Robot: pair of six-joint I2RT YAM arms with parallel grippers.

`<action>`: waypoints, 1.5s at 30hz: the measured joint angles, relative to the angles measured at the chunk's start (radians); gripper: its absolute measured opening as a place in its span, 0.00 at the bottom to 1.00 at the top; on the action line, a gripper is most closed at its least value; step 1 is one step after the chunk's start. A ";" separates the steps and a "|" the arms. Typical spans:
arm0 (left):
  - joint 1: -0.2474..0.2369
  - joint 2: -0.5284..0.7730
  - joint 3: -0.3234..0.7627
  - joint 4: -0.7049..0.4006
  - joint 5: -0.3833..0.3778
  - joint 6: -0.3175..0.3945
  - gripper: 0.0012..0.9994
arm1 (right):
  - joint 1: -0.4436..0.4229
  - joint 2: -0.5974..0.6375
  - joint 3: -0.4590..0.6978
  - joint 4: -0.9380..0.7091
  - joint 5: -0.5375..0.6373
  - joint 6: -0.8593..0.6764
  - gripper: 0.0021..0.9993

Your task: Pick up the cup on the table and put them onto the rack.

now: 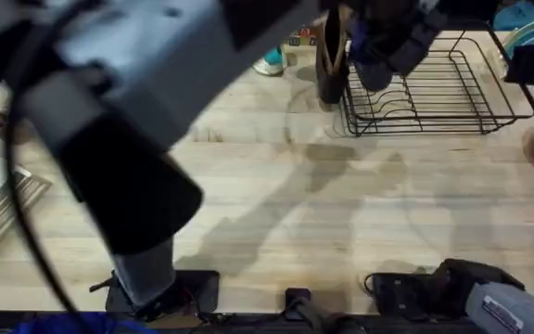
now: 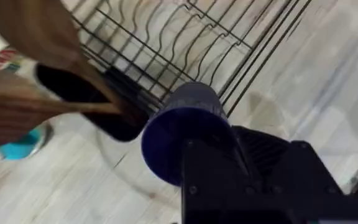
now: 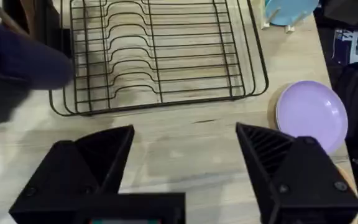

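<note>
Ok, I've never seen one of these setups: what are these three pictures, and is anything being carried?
Two robot arms work at a wooden table. One picture looks down from above; the other two come from cameras on the wrists. The left arm reaches far across, and its gripper holds a dark blue cup over the left side of the black wire rack, not yet set in. Beside the rack stands a dark utensil holder. The right gripper holds nothing, its jaws spread wide, facing the rack with a purple plate beside it.
</note>
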 joint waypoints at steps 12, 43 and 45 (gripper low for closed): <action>-0.046 0.093 0.000 0.041 0.003 0.000 0.04 | 0.000 0.000 0.000 0.000 0.000 0.000 1.00; -0.046 0.247 0.002 0.073 -0.055 0.001 0.04 | 0.000 0.000 0.000 0.000 0.000 0.000 1.00; -0.046 0.247 0.002 0.073 -0.054 0.001 0.04 | 0.000 0.000 0.000 0.000 0.000 0.000 1.00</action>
